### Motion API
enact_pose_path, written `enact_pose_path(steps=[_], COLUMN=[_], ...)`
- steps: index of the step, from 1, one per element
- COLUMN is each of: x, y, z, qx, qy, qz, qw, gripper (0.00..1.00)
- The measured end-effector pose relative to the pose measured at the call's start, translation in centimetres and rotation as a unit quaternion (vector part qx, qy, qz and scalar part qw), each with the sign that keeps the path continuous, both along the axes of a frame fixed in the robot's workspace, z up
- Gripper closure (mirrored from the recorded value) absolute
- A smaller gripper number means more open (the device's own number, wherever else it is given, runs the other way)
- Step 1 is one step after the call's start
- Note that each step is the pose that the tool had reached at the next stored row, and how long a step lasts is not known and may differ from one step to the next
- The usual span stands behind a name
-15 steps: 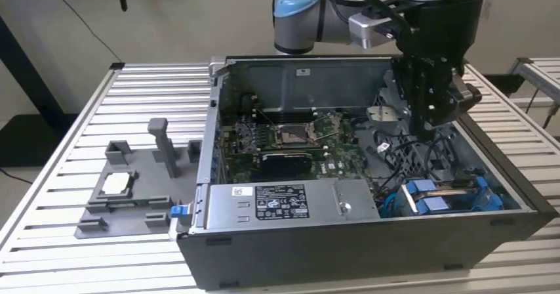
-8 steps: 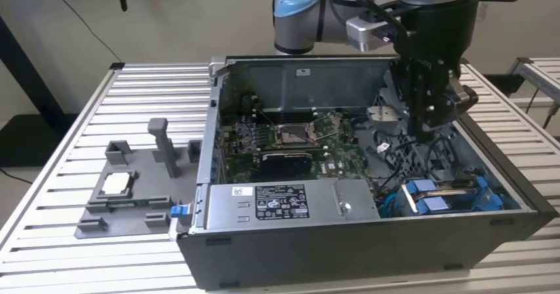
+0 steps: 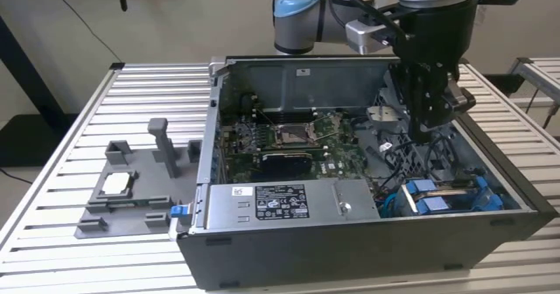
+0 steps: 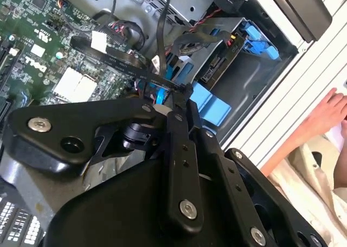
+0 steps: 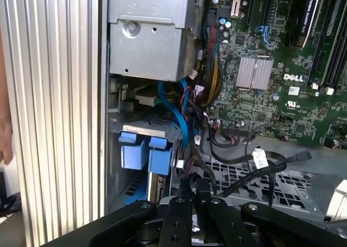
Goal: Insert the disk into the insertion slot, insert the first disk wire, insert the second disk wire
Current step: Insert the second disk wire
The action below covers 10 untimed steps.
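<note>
An open grey computer case (image 3: 368, 254) stood on the slatted metal bench (image 3: 149, 97), with the arm reaching down into it from above. In the exterior view the pincer (image 3: 423, 133) hung inside the case, over the tangle of cables toward the exterior view's right, beside the green motherboard (image 3: 289, 140).

In the second wrist view the pincer (image 4: 181, 92) was pressed together on a black wire (image 4: 135, 73), gripping it at its end near the fingertips. The rest of the wire trailed back across the motherboard (image 4: 49, 46).

The disk (image 3: 448, 190) sat in the near corner of the case at the exterior view's right, its blue carrier frame around it. In the second wrist view the disk (image 4: 219, 59) lay inside the insertion slot (image 4: 246, 76), and the pincer hovered near it but apart from it. In the first wrist view two blue tabs (image 5: 141, 149) stood just beside the case wall, with a blue cable (image 5: 181, 116) curving past them.

As for print, the power-supply box (image 3: 280, 202) carried a white-and-black label, a small white tag (image 5: 260, 158) hung on a black cable, and white lettering was printed on the motherboard (image 5: 282, 95).

A grey fixture (image 3: 131, 189) lay on the bench at the exterior view's left, well apart from the case. A person's hand (image 4: 331, 111) rested outside the case.
</note>
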<state>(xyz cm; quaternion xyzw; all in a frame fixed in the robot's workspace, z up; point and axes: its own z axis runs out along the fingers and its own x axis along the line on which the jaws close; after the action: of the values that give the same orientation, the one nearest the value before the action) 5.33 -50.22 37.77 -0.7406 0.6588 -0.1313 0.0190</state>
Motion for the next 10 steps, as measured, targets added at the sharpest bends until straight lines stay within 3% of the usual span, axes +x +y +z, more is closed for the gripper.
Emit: enact_pose_path(steps=[6,10], x=[0.34,1.2], y=[-0.18,-0.93], z=[-0.12,-0.2], qx=[0.0,0.0], qy=[0.001,0.0086], qz=[0.0,0.0], qw=[1.0,0.99996], gripper=[0.84,0.84])
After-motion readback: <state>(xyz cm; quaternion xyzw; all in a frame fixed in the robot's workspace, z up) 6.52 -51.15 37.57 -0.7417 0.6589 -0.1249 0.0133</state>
